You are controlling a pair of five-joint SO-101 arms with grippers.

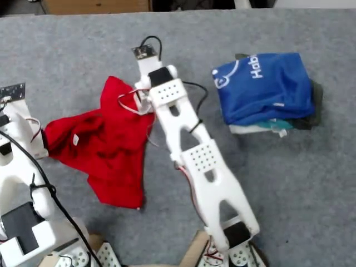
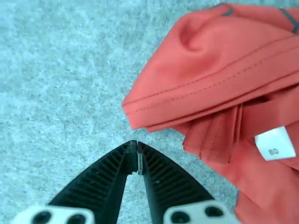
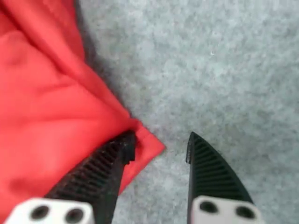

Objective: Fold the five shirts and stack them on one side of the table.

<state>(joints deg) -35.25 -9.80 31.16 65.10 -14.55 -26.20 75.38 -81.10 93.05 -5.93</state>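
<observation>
A crumpled red shirt (image 1: pixel 105 144) lies on the grey table left of centre. My left gripper (image 2: pixel 136 148) is shut with nothing in it, on the cloth just short of the red shirt's (image 2: pixel 224 60) hemmed edge; a white label (image 2: pixel 275 142) shows in the folds. My right gripper (image 3: pixel 161 144) is open at the right corner of the red shirt (image 3: pixel 46 102), one finger (image 3: pixel 100 168) over the corner and the other on bare table. The right arm (image 1: pixel 183 128) stretches across the middle of the table. Folded shirts, a blue one (image 1: pixel 261 86) on top, are stacked at the right.
The left arm's base and cables (image 1: pixel 28 217) fill the near left corner. A brown box (image 1: pixel 94 5) stands beyond the table's far edge. Bare grey cloth (image 1: pixel 300 189) lies in front of the stack.
</observation>
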